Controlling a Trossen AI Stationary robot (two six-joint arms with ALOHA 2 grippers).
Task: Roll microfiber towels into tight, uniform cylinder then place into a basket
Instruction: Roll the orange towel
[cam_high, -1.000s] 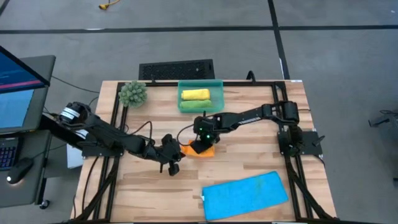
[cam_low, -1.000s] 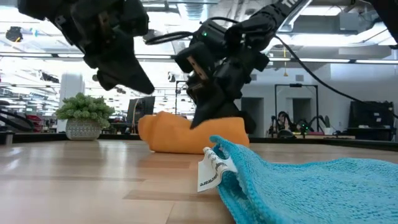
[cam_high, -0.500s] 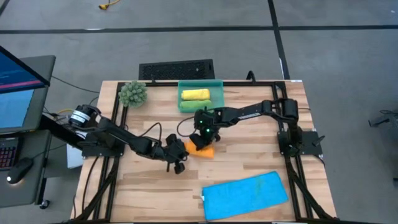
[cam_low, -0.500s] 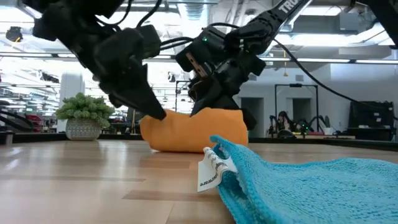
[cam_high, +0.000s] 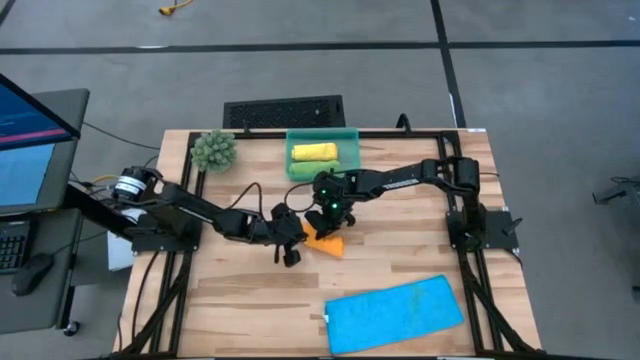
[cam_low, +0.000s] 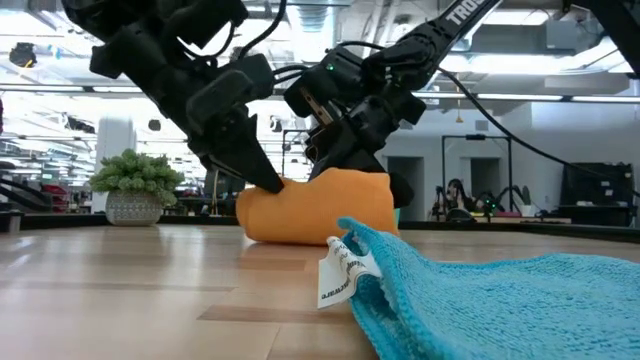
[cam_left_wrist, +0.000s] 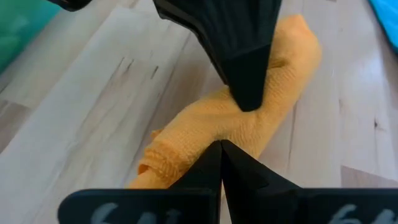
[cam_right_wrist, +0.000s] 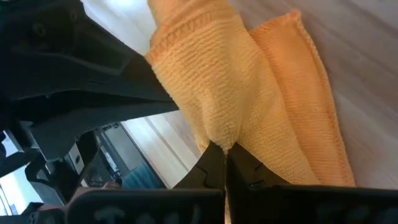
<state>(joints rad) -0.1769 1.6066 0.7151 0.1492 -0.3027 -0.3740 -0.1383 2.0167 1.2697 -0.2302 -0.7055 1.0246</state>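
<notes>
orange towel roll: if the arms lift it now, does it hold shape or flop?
Probably flops: the orange towel roll is soft knit, already bent and dented where the right end effector pinches it. One end looks loose and frayed, so it may unroll. Unlikely to slip, given the nubby texture; the left end effector presses its other side.

Two black jointed arms — looping black cables, green indicator light.
</notes>
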